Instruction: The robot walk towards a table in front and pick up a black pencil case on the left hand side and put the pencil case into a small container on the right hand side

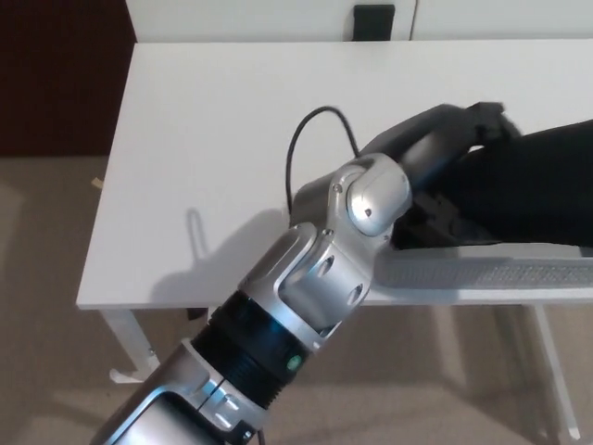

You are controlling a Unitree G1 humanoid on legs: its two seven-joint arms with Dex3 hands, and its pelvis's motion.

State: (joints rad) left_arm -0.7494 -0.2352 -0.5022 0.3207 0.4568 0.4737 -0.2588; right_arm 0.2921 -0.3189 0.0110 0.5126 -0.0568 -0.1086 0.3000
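My left arm reaches in from the lower left and crosses the white table [213, 120] to its right side. At its end, my left hand [443, 139] is shut on the black pencil case [533, 185], a large dark shape that runs off the right edge. The case rests low over the grey mesh container [491, 273] at the table's front right. Only the container's front wall shows; its inside is hidden by the case and the arm. My right hand is not in view.
A black cable [310, 139] loops up from my left wrist. A small black object [374, 20] sits at the table's far edge. The table's front edge runs just below the container; beige floor and white table legs [130, 348] lie beneath.
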